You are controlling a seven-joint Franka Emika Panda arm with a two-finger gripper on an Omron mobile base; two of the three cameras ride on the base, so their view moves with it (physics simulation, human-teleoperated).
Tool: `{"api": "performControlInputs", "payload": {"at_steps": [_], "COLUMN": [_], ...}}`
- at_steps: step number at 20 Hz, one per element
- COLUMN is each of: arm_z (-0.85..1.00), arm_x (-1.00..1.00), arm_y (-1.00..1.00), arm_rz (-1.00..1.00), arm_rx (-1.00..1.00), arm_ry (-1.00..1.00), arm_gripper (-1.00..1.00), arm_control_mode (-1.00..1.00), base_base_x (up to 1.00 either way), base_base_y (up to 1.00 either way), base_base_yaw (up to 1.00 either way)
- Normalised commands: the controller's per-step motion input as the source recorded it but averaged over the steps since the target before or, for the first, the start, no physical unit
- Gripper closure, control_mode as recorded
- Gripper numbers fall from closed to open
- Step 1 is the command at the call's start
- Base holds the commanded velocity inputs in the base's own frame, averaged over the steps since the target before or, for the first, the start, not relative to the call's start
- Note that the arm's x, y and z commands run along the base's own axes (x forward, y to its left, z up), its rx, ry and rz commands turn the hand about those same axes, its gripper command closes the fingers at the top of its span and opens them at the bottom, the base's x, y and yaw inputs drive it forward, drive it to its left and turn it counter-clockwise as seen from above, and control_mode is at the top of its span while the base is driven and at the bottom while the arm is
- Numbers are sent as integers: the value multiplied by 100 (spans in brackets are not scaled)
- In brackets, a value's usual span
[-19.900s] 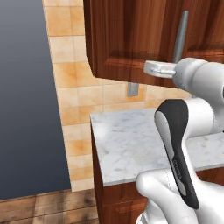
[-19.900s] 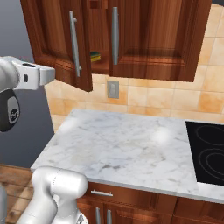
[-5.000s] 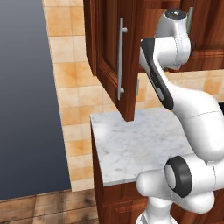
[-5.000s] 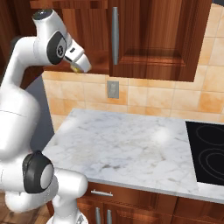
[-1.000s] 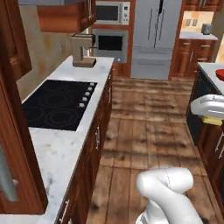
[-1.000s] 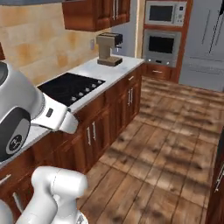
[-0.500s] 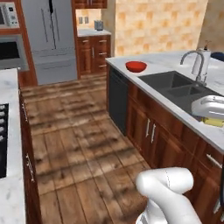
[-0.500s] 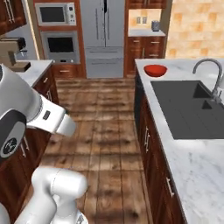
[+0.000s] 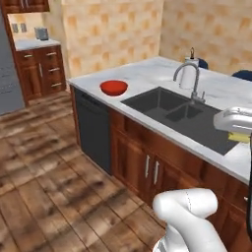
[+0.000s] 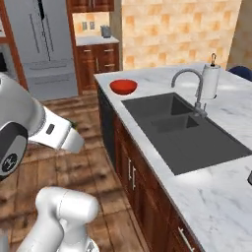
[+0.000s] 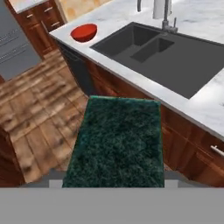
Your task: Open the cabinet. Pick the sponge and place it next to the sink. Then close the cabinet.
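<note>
Swung round since half a second ago: dark grey recessed sink (image 10: pixel 182 130) nearer; green-topped yellow sponge (image 11: pixel 117 142) clamped in wide-set gripper jaws.

The sponge (image 11: pixel 117 142) shows a mottled dark green face — yellow at its edge in the left base view. The sink (image 10: pixel 182 133) is dark grey, the worktop (image 10: pixel 216 197) white-grey marbled, the bowl (image 10: pixel 123 86) red, the floor (image 9: pixel 44 182) streaked brown wood.

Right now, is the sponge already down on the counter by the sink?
No. In the hand view the sponge sits at the jaws, over the floor short of the sink.
</note>
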Motion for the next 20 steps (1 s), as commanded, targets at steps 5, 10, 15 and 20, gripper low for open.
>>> {"api": "performControlInputs", "payload": {"at_steps": [5, 10, 15, 20], "arm_z": [0, 0, 0, 0], "arm_x": [0, 0, 0, 0], "arm_y": [0, 0, 0, 0], "arm_rz": [0, 0, 0, 0], "arm_rx": [0, 0, 0, 0], "arm_ry": [0, 0, 0, 0], "arm_gripper": [100, 100, 100, 100], "arm_control_mode": [100, 100, 100, 100], "base_base_x": [68, 44, 52, 62], "base_base_y": [0, 0, 29, 75], "base_base_yaw": [-99, -100, -88, -37]}}
